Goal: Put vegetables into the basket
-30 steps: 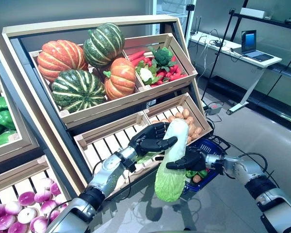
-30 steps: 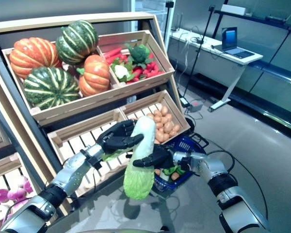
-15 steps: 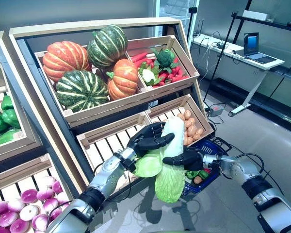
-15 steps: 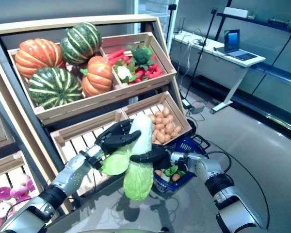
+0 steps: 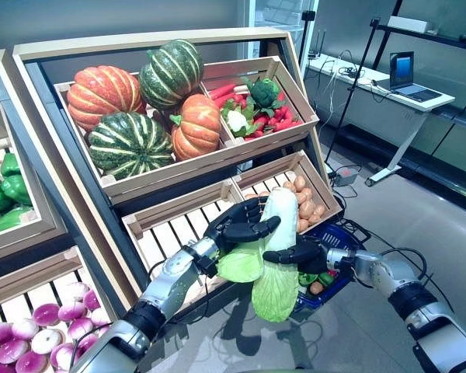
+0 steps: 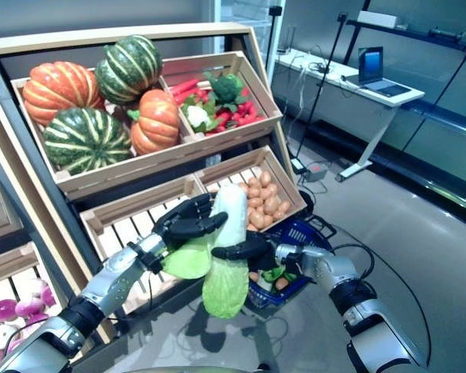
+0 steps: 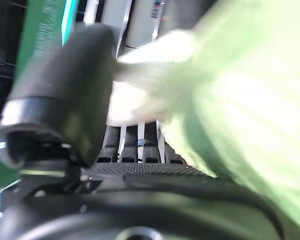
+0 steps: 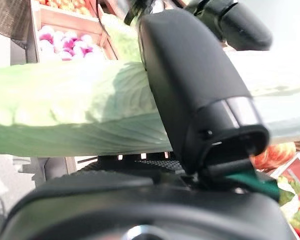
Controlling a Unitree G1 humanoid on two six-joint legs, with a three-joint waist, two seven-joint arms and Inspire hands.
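Since half a second ago, the napa cabbage (image 5: 276, 256) has shifted slightly right, and a loose green leaf now hangs out on its left. Both hands clamp it: the left hand (image 5: 237, 227) curls its fingers round the white upper stalk, the right hand (image 5: 299, 255) wraps the middle from the right. The cabbage hangs nearly upright in the air, leafy end down, just left of the blue basket (image 5: 338, 237), which hangs below the right hand and already holds some vegetables. Close behind stands the wooden shelf (image 5: 151, 183): an empty slatted crate (image 5: 167, 229) on the left, a potato crate (image 5: 307, 203) just behind the basket. Above sit pumpkins (image 5: 132, 101). Open floor (image 5: 373, 233) lies right, toward a desk (image 5: 377, 85).
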